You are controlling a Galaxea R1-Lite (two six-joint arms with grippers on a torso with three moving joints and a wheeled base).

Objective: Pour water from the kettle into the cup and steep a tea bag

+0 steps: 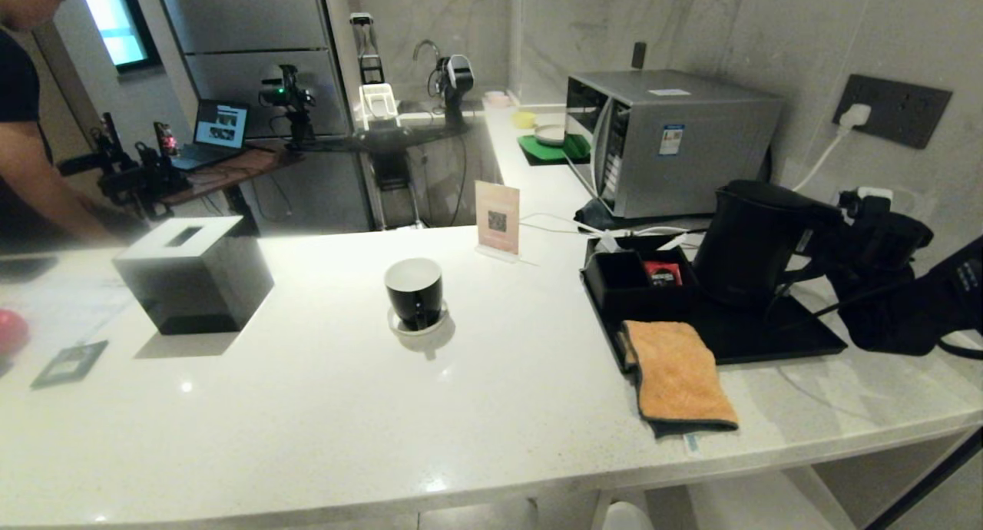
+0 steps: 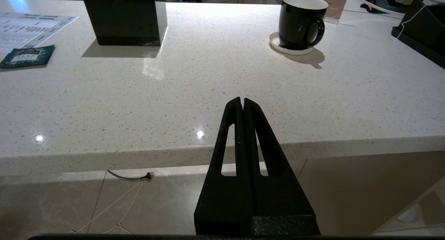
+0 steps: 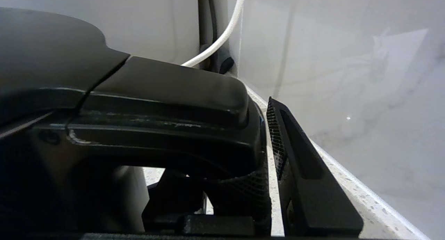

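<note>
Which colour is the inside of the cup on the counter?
White inside, black outside; the cup shows this best in the head view.

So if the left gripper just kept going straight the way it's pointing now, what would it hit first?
Probably the white countertop: the shut left gripper points up and across its front edge. The cup sits off to one side of that line, though depth is hard to judge.
</note>
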